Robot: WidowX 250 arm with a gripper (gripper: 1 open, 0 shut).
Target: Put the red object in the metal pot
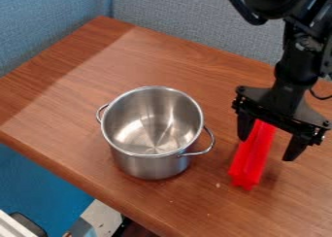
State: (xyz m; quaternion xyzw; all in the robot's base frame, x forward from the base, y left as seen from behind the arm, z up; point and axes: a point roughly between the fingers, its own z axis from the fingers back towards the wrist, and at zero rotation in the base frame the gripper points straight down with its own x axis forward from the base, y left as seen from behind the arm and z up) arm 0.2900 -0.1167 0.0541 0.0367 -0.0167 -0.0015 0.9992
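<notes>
Red object (249, 163), long grooved plastic bar beside round, shiny metal pot (151, 129)

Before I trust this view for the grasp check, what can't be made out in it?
In the camera view:
- Far end of the red bar: hidden behind the gripper.
- Whether the fingertips touch the bar: too small to tell.
- Outside of the pot on its far side: hidden by the pot itself.
- Upper part of the arm: cut off by the top edge.
</notes>
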